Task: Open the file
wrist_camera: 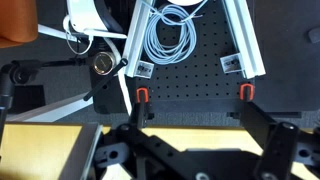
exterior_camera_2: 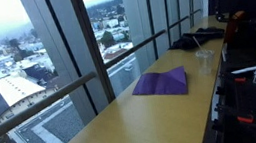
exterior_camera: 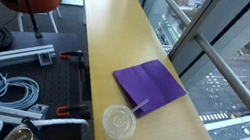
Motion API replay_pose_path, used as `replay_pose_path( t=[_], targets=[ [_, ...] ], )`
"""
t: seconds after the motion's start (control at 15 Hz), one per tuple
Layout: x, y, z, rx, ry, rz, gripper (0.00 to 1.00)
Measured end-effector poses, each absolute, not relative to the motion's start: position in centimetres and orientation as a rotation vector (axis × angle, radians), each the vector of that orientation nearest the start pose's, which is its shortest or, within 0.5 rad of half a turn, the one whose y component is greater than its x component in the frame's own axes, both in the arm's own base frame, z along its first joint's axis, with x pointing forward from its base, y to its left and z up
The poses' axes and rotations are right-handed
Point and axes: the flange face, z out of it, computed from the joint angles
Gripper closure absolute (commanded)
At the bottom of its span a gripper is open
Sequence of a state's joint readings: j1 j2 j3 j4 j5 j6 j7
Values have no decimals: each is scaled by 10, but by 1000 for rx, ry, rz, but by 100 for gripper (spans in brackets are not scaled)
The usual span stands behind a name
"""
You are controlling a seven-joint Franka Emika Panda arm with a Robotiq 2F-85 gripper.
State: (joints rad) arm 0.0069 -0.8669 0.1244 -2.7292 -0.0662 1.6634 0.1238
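The file [exterior_camera: 149, 83] is a flat purple folder lying closed on the long wooden counter [exterior_camera: 119, 30]. It also shows in an exterior view [exterior_camera_2: 162, 82]. A clear plastic cup with a lid [exterior_camera: 119, 121] and straw stands right beside the file's near corner and shows too in an exterior view [exterior_camera_2: 204, 57]. My gripper [wrist_camera: 195, 140] shows in the wrist view and at the right edge of an exterior view. Its two black fingers are spread wide apart with nothing between them, above the counter's edge and a black perforated board. The file is out of the wrist view.
Beside the counter is a black perforated board [wrist_camera: 190, 75] with aluminium rails [wrist_camera: 243, 40], a coiled white cable [wrist_camera: 170, 35] and red clamps [wrist_camera: 142, 96]. A window with metal railing [exterior_camera: 212, 46] runs along the counter's other side. A dark object [exterior_camera_2: 192, 40] lies at the counter's far end.
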Motion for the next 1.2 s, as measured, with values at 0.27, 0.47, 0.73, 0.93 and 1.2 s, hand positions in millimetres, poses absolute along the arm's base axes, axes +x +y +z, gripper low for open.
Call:
replay_pose_path(
  t=[0.27,0.47,0.73,0.93,1.2],
  targets=[
    [271,27,445,-3304,53,296,0],
    [291,20,446,-3297,32,217,0],
    [341,-8,447,-3254,-34,96,0],
    [391,-42,441,-3208,-78,66,0],
    [459,-82,423,-3145,-137,119,0]
  ],
)
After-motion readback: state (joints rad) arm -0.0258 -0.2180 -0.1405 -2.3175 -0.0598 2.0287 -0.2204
